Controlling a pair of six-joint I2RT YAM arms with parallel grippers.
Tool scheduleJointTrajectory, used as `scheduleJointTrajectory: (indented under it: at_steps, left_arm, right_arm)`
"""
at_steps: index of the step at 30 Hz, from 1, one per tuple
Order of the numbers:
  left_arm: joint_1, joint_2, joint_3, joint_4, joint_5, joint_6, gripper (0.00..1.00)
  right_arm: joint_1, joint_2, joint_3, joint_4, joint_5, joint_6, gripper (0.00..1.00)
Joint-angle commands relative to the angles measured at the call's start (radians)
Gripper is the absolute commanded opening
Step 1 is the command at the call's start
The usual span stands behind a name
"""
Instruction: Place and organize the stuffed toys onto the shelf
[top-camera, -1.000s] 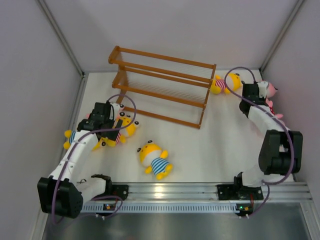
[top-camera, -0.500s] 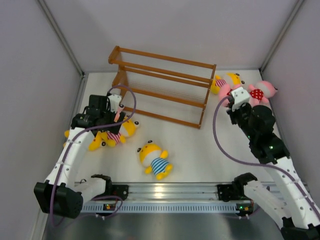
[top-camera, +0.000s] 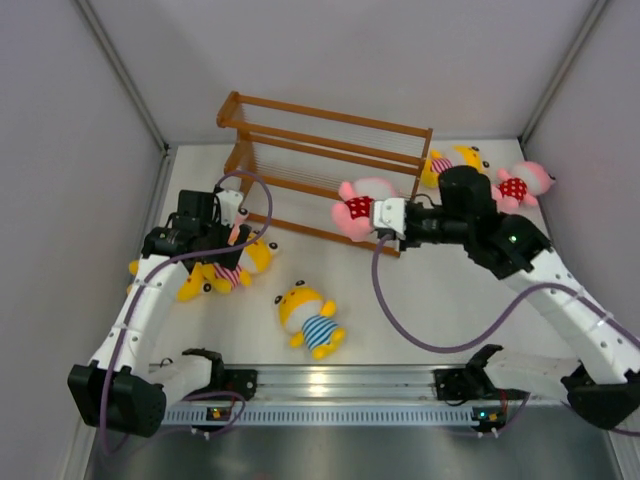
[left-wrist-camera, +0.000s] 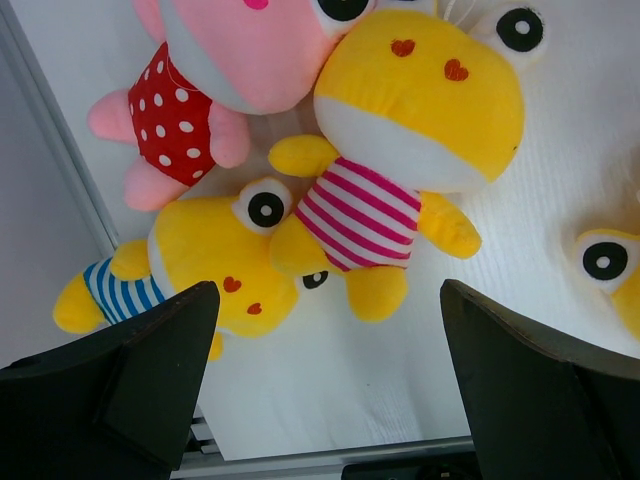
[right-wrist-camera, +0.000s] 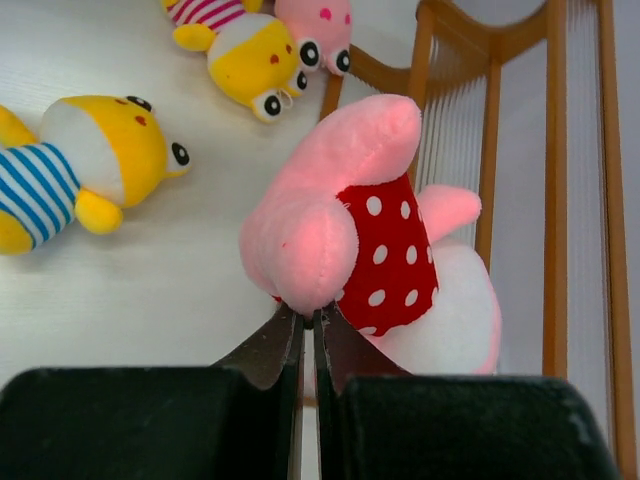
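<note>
Right gripper (right-wrist-camera: 308, 315) pinches a limb of the pink plush toy in red dotted cloth (right-wrist-camera: 385, 250); left gripper (left-wrist-camera: 325, 290) gapes above a yellow pink-striped plush toy (left-wrist-camera: 400, 100).

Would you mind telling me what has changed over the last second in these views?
The right hand took hold of a pink toy at the far right and carried it left to the right end of the shelf. The left hand barely shifted, open above the pink-striped toy. The blue-striped toy and the other pink toy stayed put.
</note>
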Motion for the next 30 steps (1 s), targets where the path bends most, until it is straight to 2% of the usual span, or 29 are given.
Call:
scheduleJointTrajectory:
  at_steps: [1, 6, 10, 14, 21, 30]
  left_arm:
    - [0.004, -0.025, 0.008, -0.005, -0.006, 0.013, 0.98]
    - [0.004, -0.022, 0.005, -0.002, -0.005, 0.010, 0.98]
    - [0.004, -0.022, 0.005, -0.002, -0.017, 0.018, 0.98]
    - [0.004, -0.012, 0.002, -0.002, 0.003, 0.016, 0.98]
    - [0.004, 0.018, 0.002, -0.003, 0.003, 0.016, 0.98]
    - [0.004, 0.029, 0.005, -0.002, 0.012, 0.012, 0.98]
  right_arm:
    - [0.095, 0.142, 0.134, -0.021, -0.019, -0.248, 0.00]
    - [0.129, 0.329, 0.213, 0.126, -0.018, -0.428, 0.00]
    - [0.101, 0.427, 0.242, 0.162, 0.004, -0.490, 0.00]
    - [0.014, 0.432, 0.164, 0.309, -0.016, -0.476, 0.00]
    - [-0.085, 0.392, 0.040, 0.352, -0.010, -0.460, 0.00]
    - [-0.177, 0.412, -0.019, 0.366, -0.019, -0.483, 0.00]
